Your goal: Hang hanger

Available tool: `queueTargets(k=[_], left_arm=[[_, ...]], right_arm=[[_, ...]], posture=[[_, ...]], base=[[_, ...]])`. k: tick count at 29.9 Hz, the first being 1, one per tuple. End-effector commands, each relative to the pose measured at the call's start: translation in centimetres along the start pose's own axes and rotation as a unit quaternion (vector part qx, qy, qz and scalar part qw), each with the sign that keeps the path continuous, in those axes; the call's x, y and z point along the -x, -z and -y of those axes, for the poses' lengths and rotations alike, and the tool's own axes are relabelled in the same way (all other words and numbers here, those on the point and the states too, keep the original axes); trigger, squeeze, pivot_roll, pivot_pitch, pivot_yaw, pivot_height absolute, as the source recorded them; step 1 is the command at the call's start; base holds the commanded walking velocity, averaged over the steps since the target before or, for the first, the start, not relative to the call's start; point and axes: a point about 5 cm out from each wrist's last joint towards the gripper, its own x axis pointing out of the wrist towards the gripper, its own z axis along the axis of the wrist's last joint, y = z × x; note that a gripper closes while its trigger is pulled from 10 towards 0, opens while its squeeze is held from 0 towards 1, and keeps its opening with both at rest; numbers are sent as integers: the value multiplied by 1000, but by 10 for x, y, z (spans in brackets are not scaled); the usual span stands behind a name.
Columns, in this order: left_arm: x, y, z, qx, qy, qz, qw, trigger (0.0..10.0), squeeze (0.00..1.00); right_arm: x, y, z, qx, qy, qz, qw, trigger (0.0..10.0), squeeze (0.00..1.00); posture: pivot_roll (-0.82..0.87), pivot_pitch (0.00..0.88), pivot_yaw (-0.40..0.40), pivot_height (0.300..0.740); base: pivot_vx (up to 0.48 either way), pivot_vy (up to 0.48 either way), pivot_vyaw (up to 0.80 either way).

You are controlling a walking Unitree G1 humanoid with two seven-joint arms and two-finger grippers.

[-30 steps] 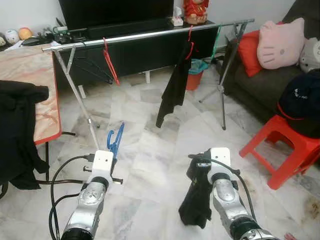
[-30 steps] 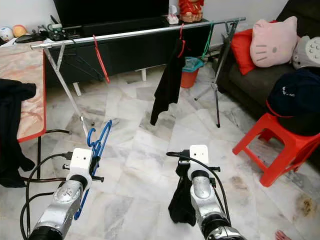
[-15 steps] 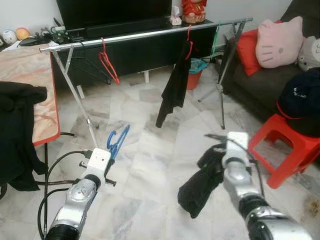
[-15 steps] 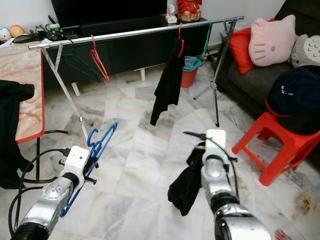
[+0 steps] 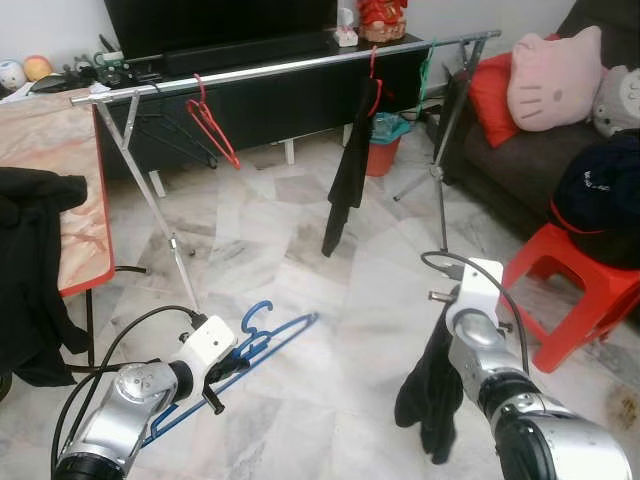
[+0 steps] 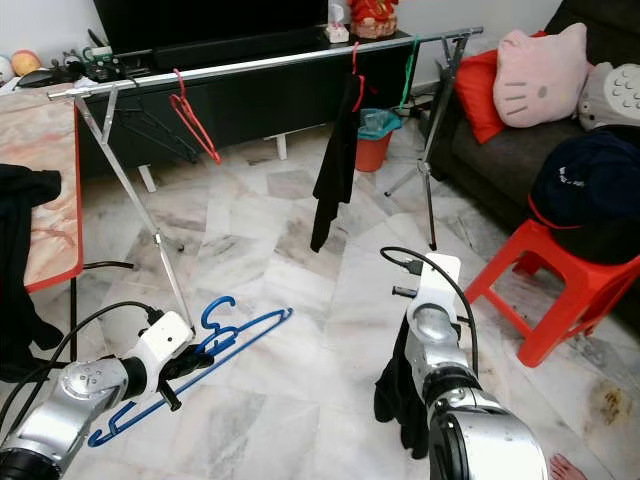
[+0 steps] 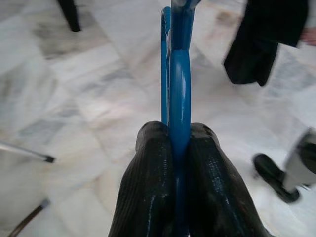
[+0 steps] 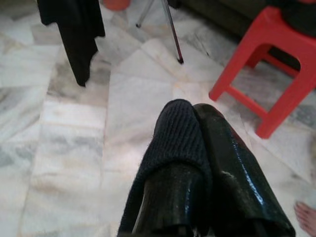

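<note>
Left gripper (image 7: pixel 177 148) pinches one blue hanger (image 5: pixel 262 345) low over the marble floor (image 5: pixel 300 260). Right gripper (image 8: pixel 197 148) is clamped on one black garment (image 5: pixel 430 390). Rail (image 5: pixel 280 68) carries two red hangers (image 5: pixel 212 120); no legible writing.

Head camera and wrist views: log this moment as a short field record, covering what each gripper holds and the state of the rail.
left gripper: shut on blue hanger, low over the floor
right gripper: shut on black garment, which hangs down
clothes rail: carries red hanger, hung black garment, green hanger
red stool: on the robot's right
task state: blue hanger not yet on rail
</note>
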Motion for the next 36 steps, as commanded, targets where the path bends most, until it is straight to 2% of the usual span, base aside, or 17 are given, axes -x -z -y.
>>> queueTargets(k=[1,5,8,11,16,18,20,23,28,29,31,33,34,36], left_arm=[[2,-4,3,2,25,2,1000,10000,0],[4,-8,9,7,58,1,998,10000,0],[4,-10,12,9,70,5,998,10000,0],[7,-15,16,16,94,11,995,10000,0],[10,-19,26,19,134,8,991,10000,0],[10,-21,27,19,139,9,990,10000,0],[10,-26,27,18,149,16,988,10000,0],[9,-34,26,19,152,29,988,10000,0],[6,-44,25,23,150,44,987,10000,0],[4,-46,25,23,150,47,987,10000,0],[4,-48,26,24,152,50,987,10000,0],[3,-51,28,24,156,54,986,10000,0],[3,-53,30,23,163,56,985,10000,0],[3,-53,31,24,167,56,984,10000,0]], right_arm=[[-3,-15,4,-18,22,22,999,10000,0],[-3,-17,6,-58,44,9,997,10000,0],[-3,-16,3,-53,38,2,998,10000,0],[-1,-8,-8,-48,-5,-24,999,10000,0],[-1,-8,-9,-57,1,-24,998,10000,0],[-1,-8,-9,-60,8,-27,998,10000,0],[-1,-8,-10,-90,19,-40,995,10000,0],[0,-13,-16,-94,13,-38,995,10000,0],[4,-22,-38,-73,-29,-24,997,10000,0],[5,-23,-46,-71,-60,-29,995,10000,0],[6,-24,-51,-65,-78,-31,994,10000,0],[7,-26,-57,-32,-103,-26,994,10000,0],[10,-26,-66,18,-150,-24,988,10000,0],[13,-24,-73,44,-180,-27,982,10000,0]], posture=[[62,0,-21,740],[66,0,-28,740],[71,0,-32,740],[74,0,-35,740],[73,0,-30,740],[73,0,-30,740],[74,0,-30,740],[75,0,-27,740],[78,0,-28,740],[84,0,-33,740],[88,0,-37,740],[95,0,-42,740],[95,0,-42,740],[96,0,-43,740]], base=[[0,0,0],[0,0,0],[0,0,0],[0,0,0],[0,0,0],[0,0,0],[0,0,0],[0,0,0],[0,0,0],[0,0,0],[0,0,0],[0,0,0],[0,0,0],[0,0,0]])
